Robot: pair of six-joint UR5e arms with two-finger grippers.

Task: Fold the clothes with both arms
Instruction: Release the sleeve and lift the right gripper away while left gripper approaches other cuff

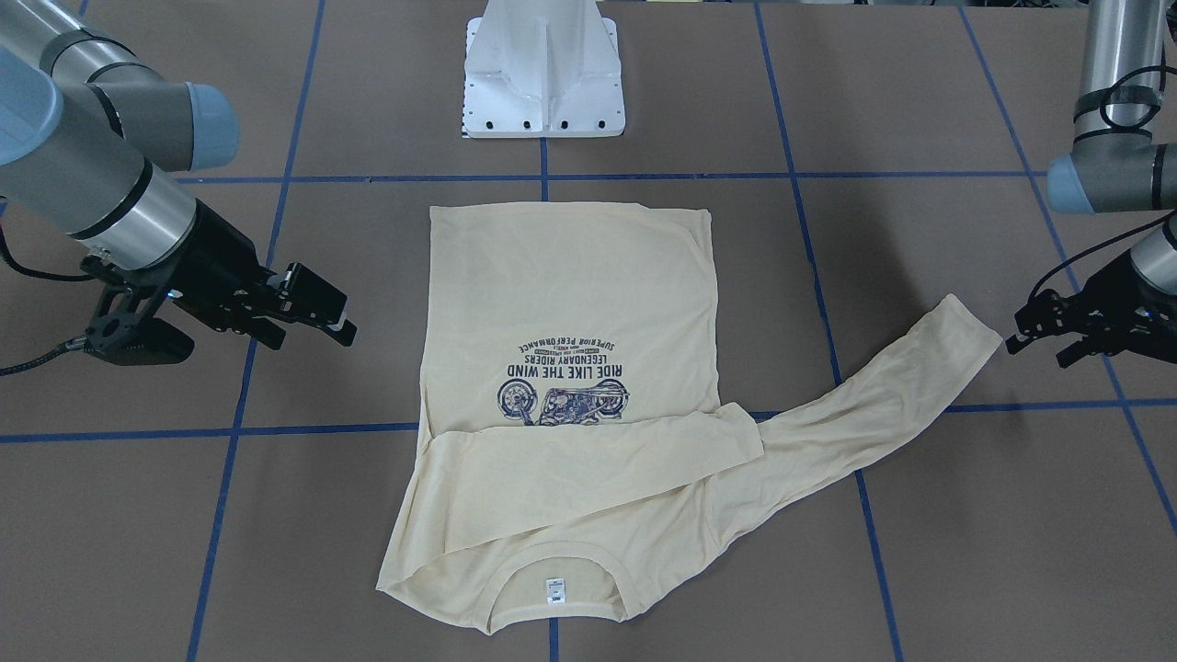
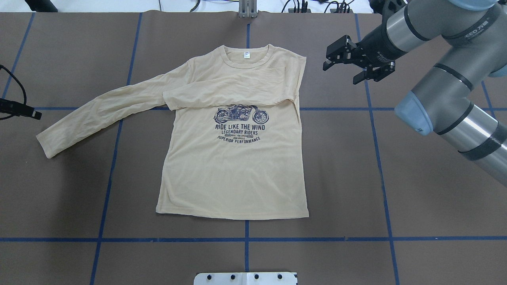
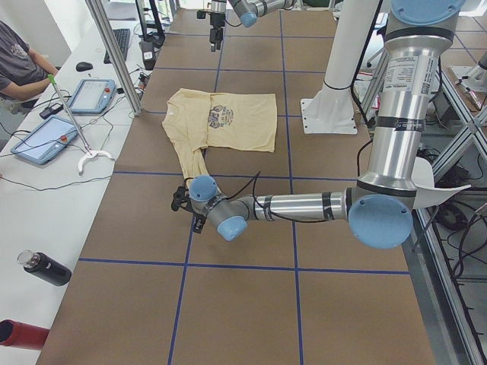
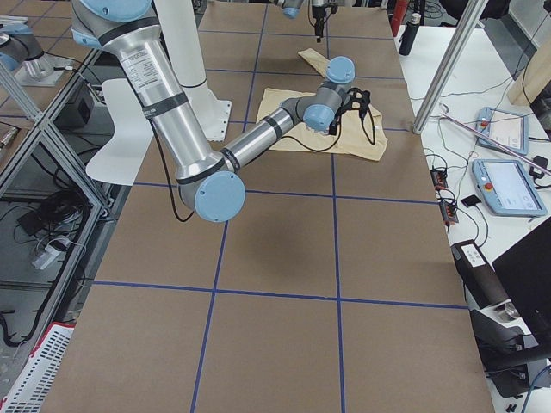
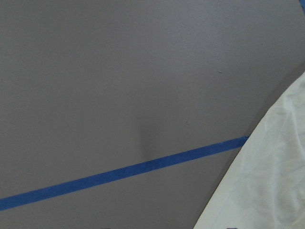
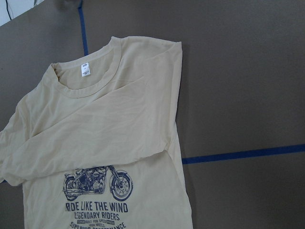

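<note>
Pale cream-yellow, thin and softly creased, the shirt (image 2: 233, 170) lies flat and face-up in the middle of the overhead view. Its ribbed round collar (image 2: 227, 60) is toward the top of that frame, with a small white label (image 2: 246, 56) inside the neck. One sleeve (image 2: 229, 93) is folded straight across the chest, a flat band just above the navy motorcycle print (image 2: 239, 122). The other sleeve (image 2: 99, 114) runs out long and slightly wrinkled toward the lower left. The hem forms a nearly straight edge near the bottom.

The table (image 2: 396, 178) is covered in matte brown sheeting marked into squares by glossy blue tape (image 2: 317, 239). A white bolted pedestal (image 1: 542, 83) stands at the top centre of the front-facing view.

The right gripper (image 1: 303, 317), black and angular, hovers at the left of the front-facing view, clear of the shirt's edge, with its jaws apart and nothing in them. The left gripper (image 1: 1034, 336) sits at the right edge of that view, just beside the outstretched cuff, and looks spread and empty. The left wrist camera shows only pale cloth in its lower-right corner.
</note>
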